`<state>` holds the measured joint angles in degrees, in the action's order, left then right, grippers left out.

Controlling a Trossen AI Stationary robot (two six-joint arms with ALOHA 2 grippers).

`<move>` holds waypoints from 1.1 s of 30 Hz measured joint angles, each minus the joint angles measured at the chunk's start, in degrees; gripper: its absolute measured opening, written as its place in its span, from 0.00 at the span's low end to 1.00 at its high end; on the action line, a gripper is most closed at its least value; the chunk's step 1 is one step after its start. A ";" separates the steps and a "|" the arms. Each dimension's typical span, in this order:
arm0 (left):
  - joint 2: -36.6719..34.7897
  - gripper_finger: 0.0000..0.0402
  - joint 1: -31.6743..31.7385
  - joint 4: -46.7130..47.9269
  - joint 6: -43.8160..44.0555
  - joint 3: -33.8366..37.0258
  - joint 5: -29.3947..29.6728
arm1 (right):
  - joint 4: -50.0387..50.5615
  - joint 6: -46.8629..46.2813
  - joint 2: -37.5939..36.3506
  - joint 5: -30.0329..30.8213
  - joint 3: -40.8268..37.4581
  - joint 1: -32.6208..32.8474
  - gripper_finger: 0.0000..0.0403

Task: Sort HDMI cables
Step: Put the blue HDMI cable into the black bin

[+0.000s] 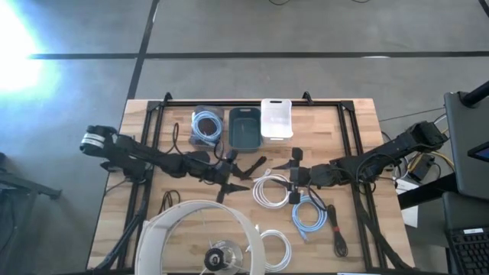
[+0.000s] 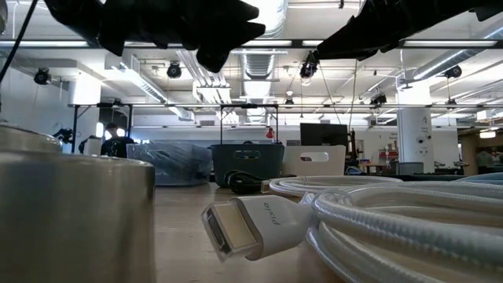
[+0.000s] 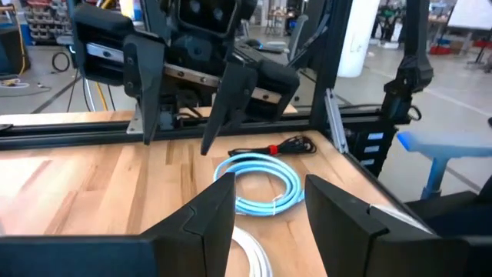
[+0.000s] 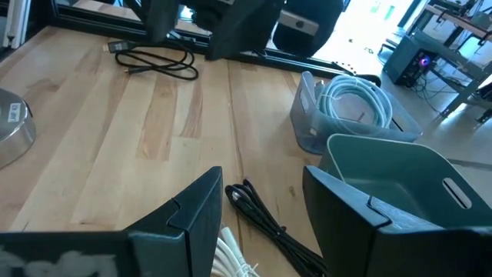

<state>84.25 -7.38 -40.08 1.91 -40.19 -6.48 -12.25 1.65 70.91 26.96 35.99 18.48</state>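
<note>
My left gripper (image 1: 246,174) (image 3: 265,219) and my right gripper (image 1: 281,174) (image 4: 257,201) face each other over the table's middle, both open and empty. A white cable coil (image 1: 269,189) lies on the table just near of them. A light blue coil (image 1: 308,216) (image 3: 257,185) and a black cable (image 1: 336,231) lie at the near right. Another white coil (image 1: 276,248) lies at the near edge, and its plug looms large in the low view. A thin black cable (image 4: 261,219) lies on the wood ahead of my right fingers. Another black cable (image 1: 170,200) (image 4: 157,61) lies at the left.
Three bins stand side by side at the far edge: a grey one (image 1: 206,126) (image 4: 307,115) holding a light blue coil (image 4: 350,96), a dark teal one (image 1: 244,127) (image 4: 392,169), and a white one (image 1: 276,118). A large round white and metal object (image 1: 195,233) stands at the near left.
</note>
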 joint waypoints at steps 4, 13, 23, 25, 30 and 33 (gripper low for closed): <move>1.43 0.40 0.00 -0.04 -0.37 -1.06 0.02 | 0.00 0.00 0.00 0.00 0.01 0.00 0.44; 0.37 0.40 -0.02 -0.26 0.16 -1.31 0.07 | 0.00 0.01 0.00 0.00 0.02 0.00 0.44; 0.47 0.40 -0.02 2.94 1.22 -0.95 0.11 | -0.34 0.30 0.00 0.00 0.00 0.00 0.44; 0.47 0.40 -0.02 3.51 1.25 -0.94 0.11 | -1.69 1.59 0.00 0.00 0.03 0.00 0.44; 0.47 0.40 -0.02 4.13 1.32 -0.94 0.13 | -1.23 1.36 0.10 0.00 0.07 0.00 0.44; 0.47 0.40 -0.02 4.19 1.34 -0.94 0.12 | 1.90 -5.21 0.22 -0.08 0.07 0.02 0.44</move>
<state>84.73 -7.40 -35.88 3.25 -41.12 -6.37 -10.35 -3.56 71.13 26.88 36.05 18.50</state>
